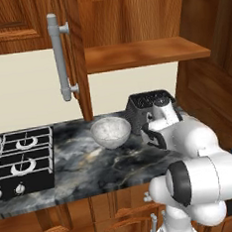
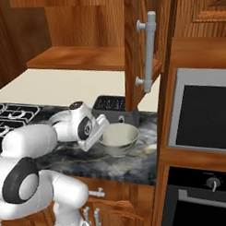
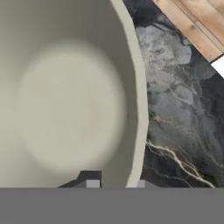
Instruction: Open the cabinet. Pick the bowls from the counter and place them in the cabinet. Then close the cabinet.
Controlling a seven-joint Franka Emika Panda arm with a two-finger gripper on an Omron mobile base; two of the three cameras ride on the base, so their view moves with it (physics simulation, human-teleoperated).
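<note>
The cabinet [image 1: 142, 53] stands open, its left door [image 1: 75, 52] and right door [image 2: 135, 49] swung out and the wooden shelf [image 2: 80, 58] bare. A speckled whitish-grey bowl [image 1: 111, 132] sits on the dark marble counter [image 1: 122, 162] left of my hand. A second, cream bowl [image 2: 119, 137] rests in front of the toaster. My gripper [image 2: 100, 136] reaches down onto its left rim. In the hand view the cream bowl [image 3: 65, 105] is seen from inside, and the gripper [image 3: 116, 183] is still open around its rim, one tip on each side of the wall.
A black toaster [image 1: 147, 105] stands at the back of the counter. The gas hob [image 1: 22, 156] lies to the left. A built-in oven [image 2: 202, 116] sits in the tall unit on the right. Drawers [image 1: 126, 211] run under the counter edge.
</note>
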